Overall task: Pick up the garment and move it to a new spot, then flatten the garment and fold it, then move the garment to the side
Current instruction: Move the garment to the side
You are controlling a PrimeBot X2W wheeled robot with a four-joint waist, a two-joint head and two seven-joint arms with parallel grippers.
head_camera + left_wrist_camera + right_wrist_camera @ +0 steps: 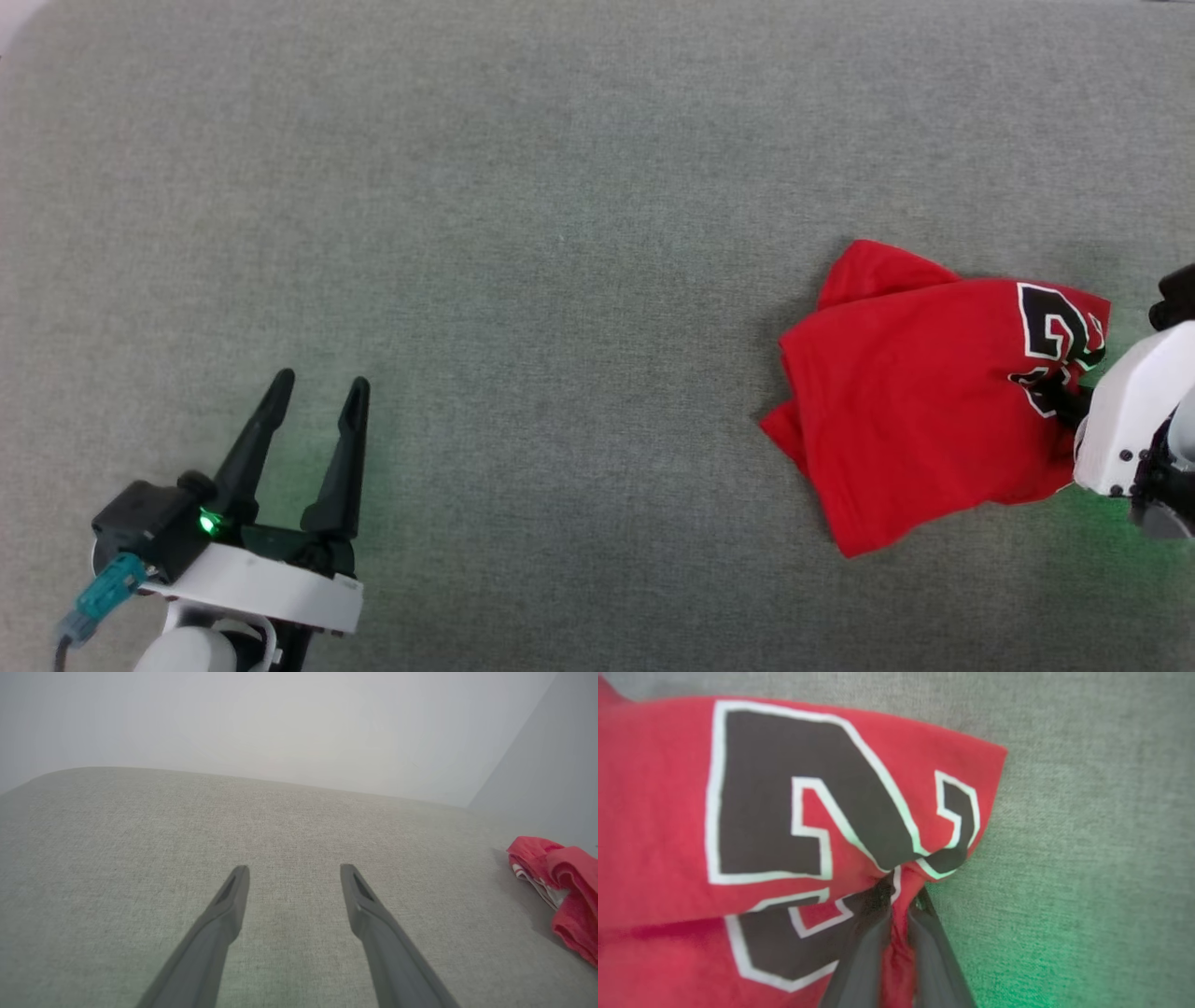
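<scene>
Your right pincer [901,893] clamps a garment [654,812] fold at the numerals [756,788], clear from its wrist; overhead, your left pincer [319,381] stands spread.

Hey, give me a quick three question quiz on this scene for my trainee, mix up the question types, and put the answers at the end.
1. True or false: the left tool is pinching the jersey.
2. Where does the right tool grip the jersey? A) a sleeve B) at the black numerals C) the collar
3. Fill in: the jersey lies on a ___ fabric surface.
Key: 1 false; 2 B; 3 grey.
</scene>
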